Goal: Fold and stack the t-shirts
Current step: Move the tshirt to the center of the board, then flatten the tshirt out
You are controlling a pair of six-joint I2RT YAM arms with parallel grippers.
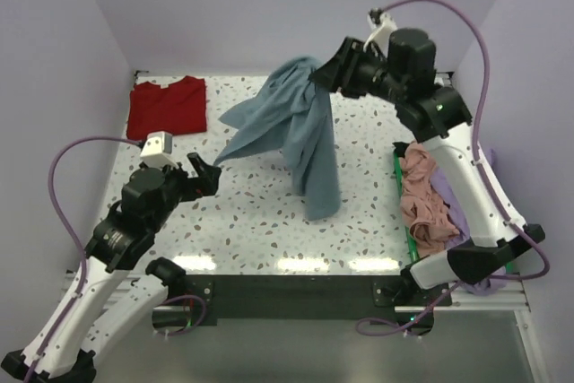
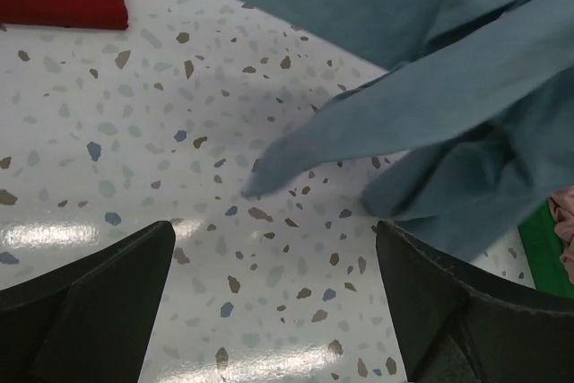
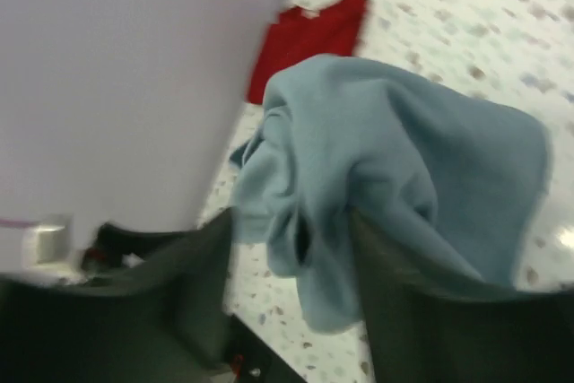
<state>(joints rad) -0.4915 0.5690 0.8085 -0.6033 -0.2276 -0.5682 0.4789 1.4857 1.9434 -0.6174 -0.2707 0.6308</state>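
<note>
Top external view: nearest, at about 8 o'clock on the desk (image 1: 260,226), the left gripper (image 1: 208,174) hovers well above it with its fingers apart and nothing between them, facing a loose tip of the blue shirt (image 1: 300,132). At 3 to 4 o'clock a pink shirt (image 1: 426,199) lies crumpled in a green-edged tray (image 2: 549,253), with a lavender shirt (image 1: 459,220) showing beneath it. The blue shirt fills the middle. It is bunched at the top and hangs in long folds, its lower end seems to rest on the desk near the centre, and one flap trails toward 9 o'clock. Farther back, at about 1 o'clock and raised above the desk, the right gripper (image 1: 325,73) is letting go of that bunched top. Farthest, at 10 to 11 o'clock, a red shirt (image 1: 166,107) lies folded flat, well apart from the rest. The blue shirt looks light and quite limp: held at one spot it collapses into a rope and has no stiffness to keep a shape. It is not fragile, but it will likely slide on the glossy desk. A second hold on an outer edge should spread it, and the trailing flap near the left gripper is the likeliest place. A pinch through several layers would probably keep it bunched.
</note>
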